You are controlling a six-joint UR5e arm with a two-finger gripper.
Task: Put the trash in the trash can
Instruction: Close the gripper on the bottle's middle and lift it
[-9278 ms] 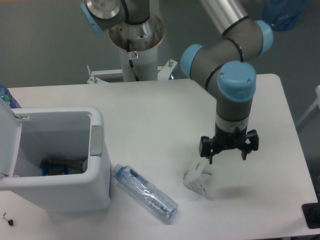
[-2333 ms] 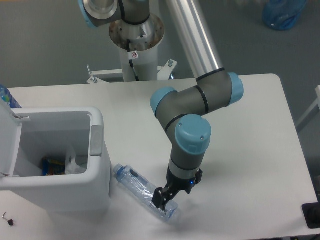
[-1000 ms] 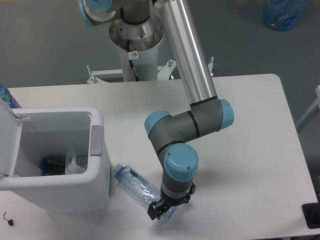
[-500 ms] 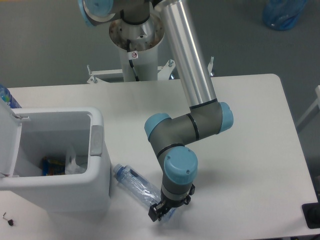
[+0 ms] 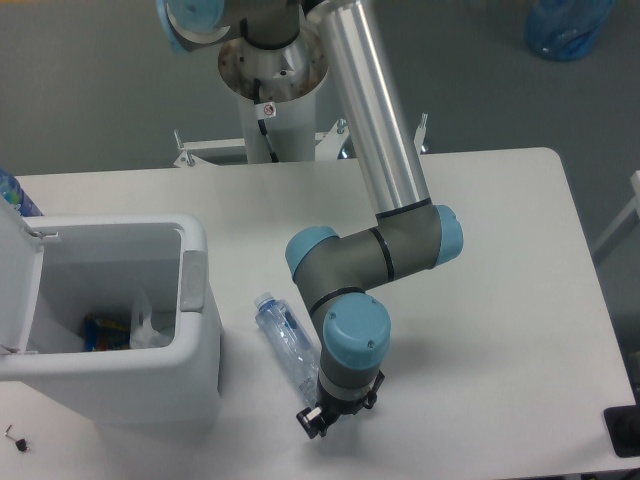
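Bottle (image 5: pixel 285 340) swung cap-end up beside the trash can (image 5: pixel 195 330).
Overhead camera: my end effector (image 5: pixel 318 415) grips its far end at the bench (image 5: pixel 500 300); half a second ago it lay at another angle, so I judge it has been turned, but whether it is fully lifted I cannot tell. Wrapper (image 5: pixel 143 325) already sits inside.

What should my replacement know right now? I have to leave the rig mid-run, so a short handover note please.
Gripper: low at the table's front edge, fingers closed on the base end of the bottle, which has swung; its blue-capped end now points up the table, beside the trash can.
Wrapper: already inside the open trash can, next to some darker, colourful rubbish.
Done: one of two pieces binned; bottle gripped.
Left: lift the bottle, carry it over the bin opening, release. Whether it is fully off the table I cannot tell.
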